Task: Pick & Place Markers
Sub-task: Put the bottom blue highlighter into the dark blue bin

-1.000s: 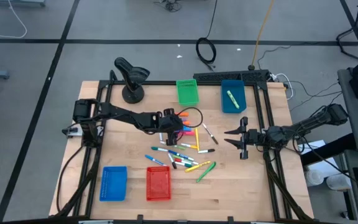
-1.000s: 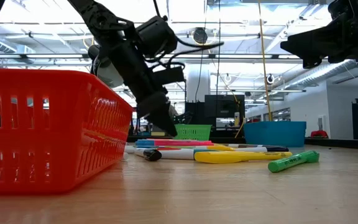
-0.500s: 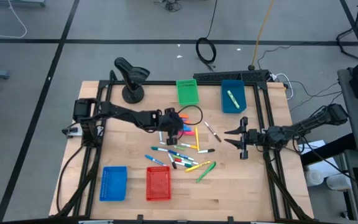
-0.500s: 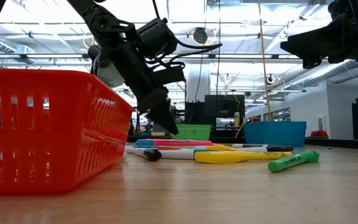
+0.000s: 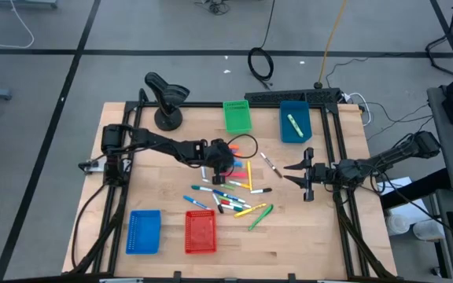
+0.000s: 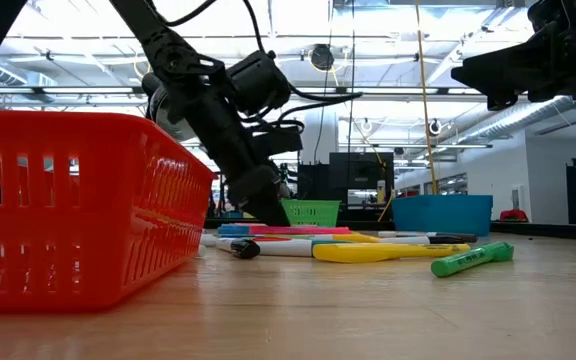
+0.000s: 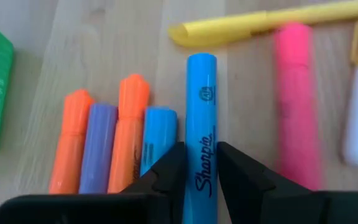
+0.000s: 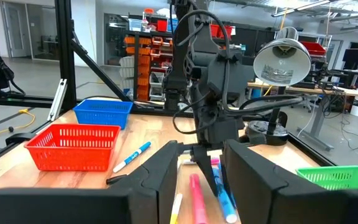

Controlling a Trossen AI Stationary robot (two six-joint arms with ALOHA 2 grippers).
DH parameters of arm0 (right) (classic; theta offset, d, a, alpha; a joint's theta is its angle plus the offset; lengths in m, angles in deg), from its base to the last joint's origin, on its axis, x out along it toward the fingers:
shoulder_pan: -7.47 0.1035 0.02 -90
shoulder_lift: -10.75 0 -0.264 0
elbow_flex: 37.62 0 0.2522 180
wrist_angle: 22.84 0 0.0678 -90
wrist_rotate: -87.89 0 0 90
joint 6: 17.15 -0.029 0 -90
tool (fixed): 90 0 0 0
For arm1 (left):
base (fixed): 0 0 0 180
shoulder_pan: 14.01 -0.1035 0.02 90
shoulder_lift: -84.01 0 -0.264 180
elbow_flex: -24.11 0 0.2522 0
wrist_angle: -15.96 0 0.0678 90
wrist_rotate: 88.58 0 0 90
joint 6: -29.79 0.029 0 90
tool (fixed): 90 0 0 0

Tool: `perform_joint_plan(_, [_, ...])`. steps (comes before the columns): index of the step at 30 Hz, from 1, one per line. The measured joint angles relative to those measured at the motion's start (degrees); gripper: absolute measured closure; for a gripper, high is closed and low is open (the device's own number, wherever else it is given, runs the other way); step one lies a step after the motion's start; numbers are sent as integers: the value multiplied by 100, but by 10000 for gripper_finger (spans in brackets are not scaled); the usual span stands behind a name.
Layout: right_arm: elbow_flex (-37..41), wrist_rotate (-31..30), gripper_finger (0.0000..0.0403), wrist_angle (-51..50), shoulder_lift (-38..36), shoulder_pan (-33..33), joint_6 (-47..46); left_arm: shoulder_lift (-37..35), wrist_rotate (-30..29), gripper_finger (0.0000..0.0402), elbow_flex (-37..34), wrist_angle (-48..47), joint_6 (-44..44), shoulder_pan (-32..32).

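Several markers point(image 5: 230, 192) in orange, pink, blue, green and yellow lie loose on the middle of the wooden table point(image 5: 171, 189). My left gripper point(image 5: 226, 159) is low over the far part of this pile, and its fingers are part open around a blue marker point(image 7: 201, 112). That marker has orange, purple and light blue markers point(image 7: 104, 149) on one side and a pink one point(image 7: 296, 99) on the other. The gripper's tip shows at table level in the low view point(image 6: 266, 208). My right gripper point(image 5: 305, 174) is open and empty, raised over the table's right side. My left gripper has the blue marker's barrel point(image 7: 201, 163) between its two fingers point(image 7: 169, 171), one on each long side. The fingers slant down from the table's left. The marker reaches forward from between them, in line with its neighbours.
A green basket point(image 5: 237, 115) and a teal bin point(image 5: 294, 122) holding a green marker stand at the far edge. A blue basket point(image 5: 143, 231) and a red basket point(image 5: 200, 232) stand at the near edge. A black desk lamp point(image 5: 166, 98) stands far left.
My left gripper has moved down a little, staying low over the far part of the marker pile.
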Motion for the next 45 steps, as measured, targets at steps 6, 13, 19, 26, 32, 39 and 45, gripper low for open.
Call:
perform_joint_plan(6, [0,0,282,-19,-2,0,0,114,13,309,2,37,-97,-7])
perform_joint_plan(13, [0,0,282,-21,-2,-2,-24,116,102,309,2,-11,-222,-9])
perform_joint_plan(19, [0,0,282,-21,-2,0,-24,55,127,325,-4,-110,-433,5])
perform_joint_plan(26, [0,0,282,-19,0,-2,-24,-407,-104,340,-42,-193,-254,69])
perform_joint_plan(32, [1,-9,282,-24,33,-2,-42,-1111,-279,340,-31,-48,-34,157])
perform_joint_plan(39, [0,-24,282,104,167,-4,-11,-1678,-113,339,-20,590,228,412])
perform_joint_plan(45, [-212,-115,257,173,718,-7,286,-1758,-91,339,-13,819,158,624])
